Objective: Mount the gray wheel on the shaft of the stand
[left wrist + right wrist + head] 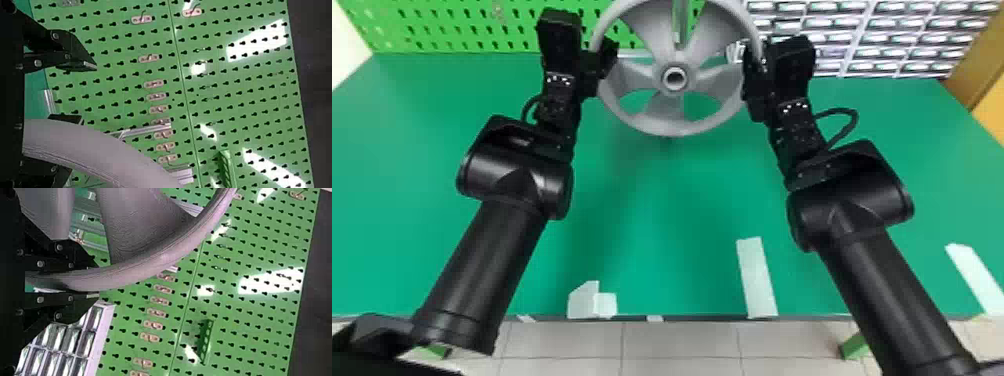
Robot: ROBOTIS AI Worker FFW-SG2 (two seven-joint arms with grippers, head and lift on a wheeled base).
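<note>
The gray wheel [652, 126] is by the middle of the far edge of the green worktop [677, 210], with its flat face and the round hole in its middle turned to the head camera. A metal post [680, 22] shows behind it, between two of its top spokes. I cannot tell if the shaft is in the hole.

The left gripper [611, 57] is at the left side of the wheel. In the left wrist view its fingers [78, 55] are wide apart. The wheel's rim crosses in front of one finger, and the fingers are not pinched on it.

The right gripper [751, 75] is at the right side of the wheel. In the right wrist view its fingers [74, 305] are close together with the rim between them, so they have hold of the wheel.

A green board full of holes [482, 25] stands behind the worktop's far edge, with lots of little drawers [867, 37] to the right. White strips of tape [757, 280] are stuck by the near edge, and pale floor tiles [677, 345] show below it.
</note>
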